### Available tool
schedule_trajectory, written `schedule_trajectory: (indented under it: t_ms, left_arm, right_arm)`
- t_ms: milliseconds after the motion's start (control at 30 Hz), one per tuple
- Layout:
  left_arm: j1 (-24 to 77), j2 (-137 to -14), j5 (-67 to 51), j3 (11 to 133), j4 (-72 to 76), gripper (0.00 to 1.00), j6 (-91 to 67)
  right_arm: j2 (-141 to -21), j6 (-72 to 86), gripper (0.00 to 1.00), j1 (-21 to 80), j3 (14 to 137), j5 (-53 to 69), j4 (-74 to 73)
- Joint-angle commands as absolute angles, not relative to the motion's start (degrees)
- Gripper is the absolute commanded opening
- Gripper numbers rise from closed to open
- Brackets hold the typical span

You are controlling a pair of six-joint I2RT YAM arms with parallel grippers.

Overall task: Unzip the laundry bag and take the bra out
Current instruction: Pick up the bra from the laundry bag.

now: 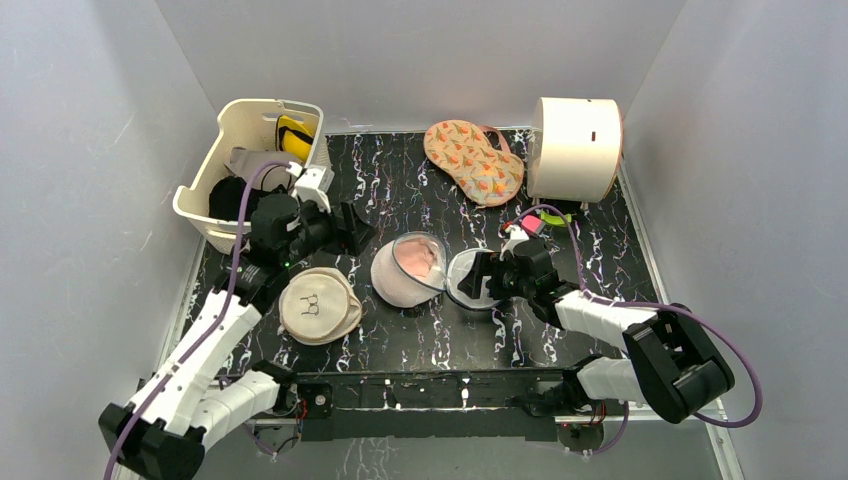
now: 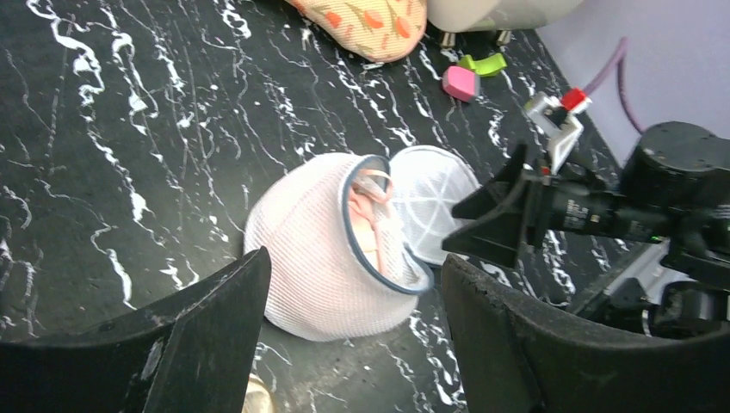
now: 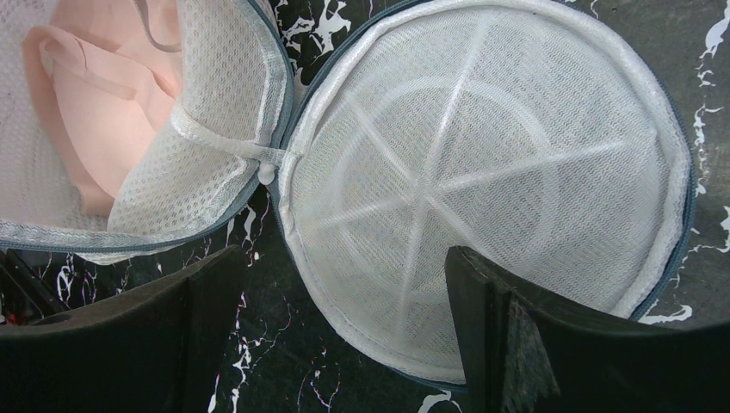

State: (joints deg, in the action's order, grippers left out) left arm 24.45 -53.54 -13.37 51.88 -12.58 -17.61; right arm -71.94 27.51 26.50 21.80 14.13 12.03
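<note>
The laundry bag [image 1: 405, 272] lies unzipped in the middle of the table, its two white mesh halves spread apart on a dark grey zipper rim. The left dome half [image 2: 318, 258] stands tilted with the pinkish bra [image 1: 422, 258] inside; the bra also shows in both wrist views [image 2: 372, 225] [image 3: 95, 112]. The right half [image 3: 482, 181] lies flat and holds nothing. My left gripper [image 1: 355, 228] is open and empty, left of the bag [image 2: 353, 267]. My right gripper [image 1: 478, 275] is open and empty above the flat half's near edge [image 3: 342, 258].
A beige round pouch with a bra drawing [image 1: 318, 305] lies left of the bag. A white basket [image 1: 215, 215] with black and yellow items stands back left. A floral pad [image 1: 472, 160], a cream drum [image 1: 575, 148] and small pink and green pieces [image 1: 535, 222] sit back right.
</note>
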Motion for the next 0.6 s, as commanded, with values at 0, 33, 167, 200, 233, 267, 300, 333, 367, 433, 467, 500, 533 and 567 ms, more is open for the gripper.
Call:
schedule_trajectory:
  t_ms: [0,33,167,200,233,267,300,333,367,433,467,500,533,567]
  left_arm:
    - [28.7,-52.4,-11.9,52.4,-15.3,0.69,-23.8]
    - [30.6,-53.6,-10.5,52.6,-14.3,0.69,-24.7]
    - [44.3,-62.7,7.7,59.4,-18.1,0.66,-26.1]
    - [48.1,-66.0,13.1,63.2,-20.4,0.66,-25.4]
    - [51.5,-70.6,17.6,66.0,-22.2,0.66,-24.9]
    - [54.4,-73.7,20.6,68.2,-23.4,0.66,-24.3]
    - [56.3,-77.0,22.3,70.4,-24.2,0.65,-24.1]
    - [57.3,-80.2,22.6,72.3,-25.0,0.61,-24.4]
    - [57.8,-83.0,22.1,73.8,-25.6,0.53,-25.3]
    - [58.1,-87.2,21.2,75.8,-25.4,0.37,-27.0]
    - [58.2,-88.8,20.5,76.1,-24.6,0.34,-27.9]
    - [58.2,-90.0,20.0,76.1,-23.4,0.34,-28.6]
    - [58.2,-90.9,19.8,76.0,-22.3,0.34,-29.3]
    - [58.2,-91.7,20.1,75.9,-21.5,0.34,-29.7]
  right_arm:
    - [-71.1,26.9,0.85,26.2,21.0,14.6,11.7]
    - [-71.1,27.0,0.85,26.2,21.0,14.7,11.7]
    - [-70.1,26.8,0.85,26.3,20.6,14.9,11.9]
    - [-69.7,26.8,0.85,26.3,20.5,14.9,12.0]
    - [-69.2,26.9,0.85,26.3,20.4,14.8,12.1]
    - [-68.7,26.9,0.85,26.3,20.5,14.6,12.2]
    - [-68.2,27.0,0.85,26.3,20.5,14.3,12.3]
    - [-67.8,27.1,0.85,26.2,18.6,14.1,12.4]
    - [-67.4,27.2,0.85,26.3,18.1,13.5,12.4]
    - [-67.3,27.9,0.85,26.2,18.3,12.1,12.2]
    - [-67.5,28.1,0.85,26.2,18.6,11.6,11.7]
    - [-67.7,28.2,0.85,26.2,19.0,11.5,11.0]
    - [-67.9,28.3,0.85,26.2,19.1,11.4,10.3]
    - [-68.0,28.5,0.85,26.2,19.2,11.3,9.6]
